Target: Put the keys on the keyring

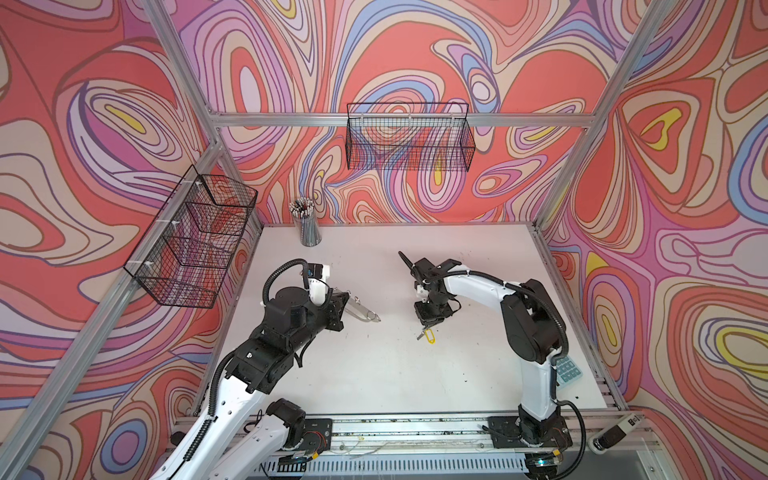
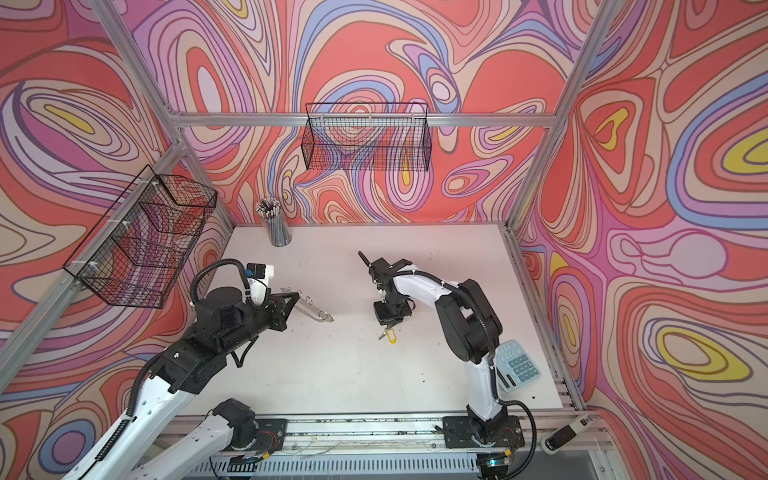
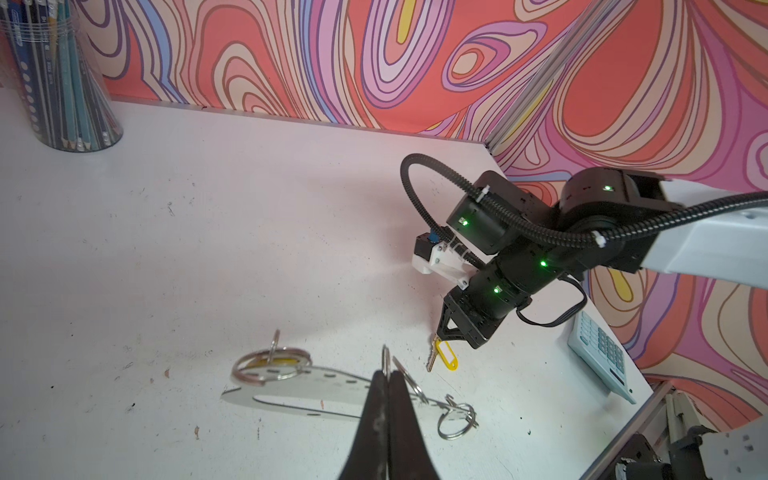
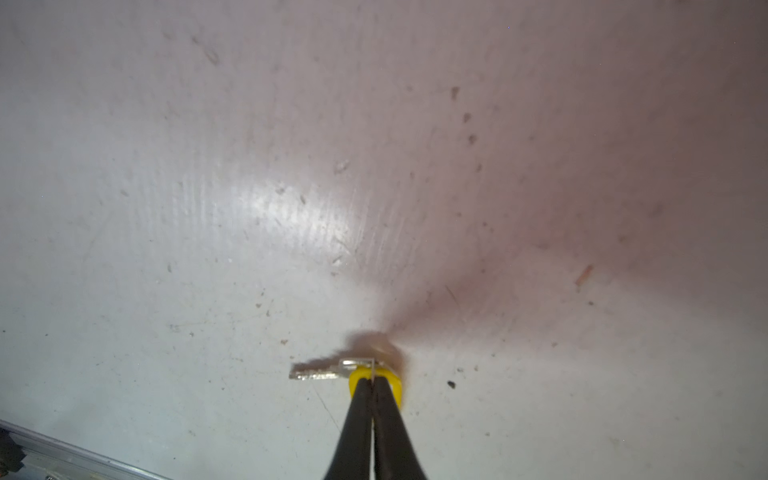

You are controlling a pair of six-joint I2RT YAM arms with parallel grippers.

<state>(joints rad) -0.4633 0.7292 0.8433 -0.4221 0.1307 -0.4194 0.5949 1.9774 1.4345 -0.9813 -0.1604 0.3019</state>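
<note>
The left tool (image 3: 387, 376) is clamping the keyring (image 1: 365, 312) mid-frame in a top view; the right tool (image 4: 372, 380) is pinching the yellow-tagged key (image 4: 316, 371).

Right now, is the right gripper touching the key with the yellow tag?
Touching. In the right wrist view the right gripper is shut on the small ring joining the key to its yellow tag.

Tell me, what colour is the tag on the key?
Yellow. The tag shows best in the left wrist view, next to its silver key.
</note>
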